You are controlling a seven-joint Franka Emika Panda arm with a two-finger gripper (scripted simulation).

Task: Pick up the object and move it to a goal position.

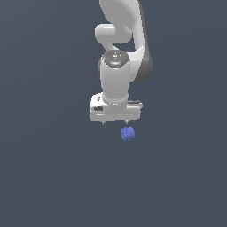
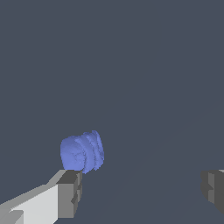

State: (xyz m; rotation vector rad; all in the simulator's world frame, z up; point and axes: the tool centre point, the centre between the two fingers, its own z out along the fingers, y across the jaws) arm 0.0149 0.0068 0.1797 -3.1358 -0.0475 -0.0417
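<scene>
The object [image 1: 127, 133] is a small blue-violet ridged blob on the plain dark grey floor, just below and toward the exterior view's right of my white gripper [image 1: 115, 122]. In the wrist view the object [image 2: 82, 152] lies just beyond one grey fingertip [image 2: 70, 192], close to that finger and not between the two. The other fingertip [image 2: 213, 189] is far across the frame. The jaws stand wide apart and hold nothing. The fingertips barely show under the hand in the exterior view.
The white arm [image 1: 119, 40] rises behind the gripper toward the top of the exterior view. The dark grey floor [image 1: 44, 177] spreads all around with no other object in sight.
</scene>
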